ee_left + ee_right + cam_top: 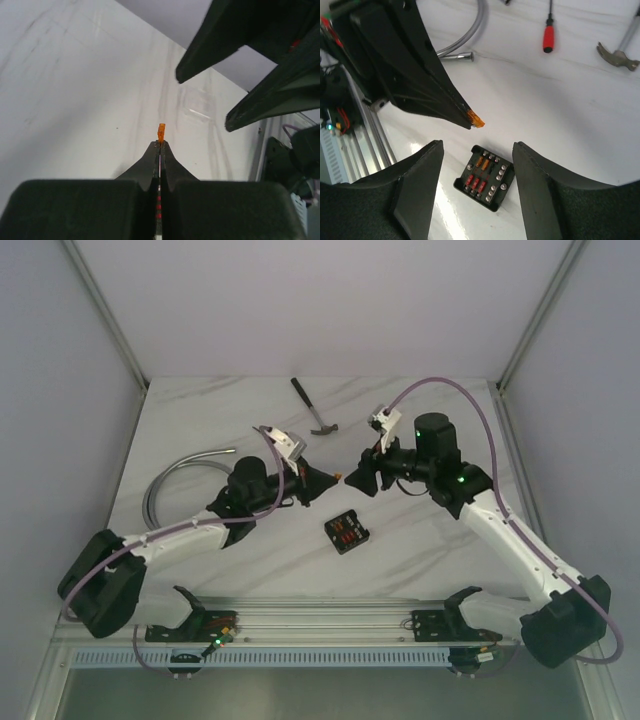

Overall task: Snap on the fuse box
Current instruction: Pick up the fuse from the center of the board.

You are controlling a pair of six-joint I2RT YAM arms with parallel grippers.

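Note:
The fuse box (346, 533) is a small black square box with red and orange fuses on its face, lying flat on the white table. It also shows in the right wrist view (485, 176), below the open jaws. My left gripper (338, 481) is shut on a small orange fuse (161, 132) that sticks out of its tips; the fuse also shows in the right wrist view (477, 120). It hangs above the table, up and left of the box. My right gripper (360, 480) is open and empty, facing the left gripper's tip closely.
A hammer (314, 408) lies at the back of the table. A bent metal hose (175, 476) lies at the left. A red-handled screwdriver (548, 35) lies near the hammer head (618, 56). A metal rail (330, 623) runs along the near edge.

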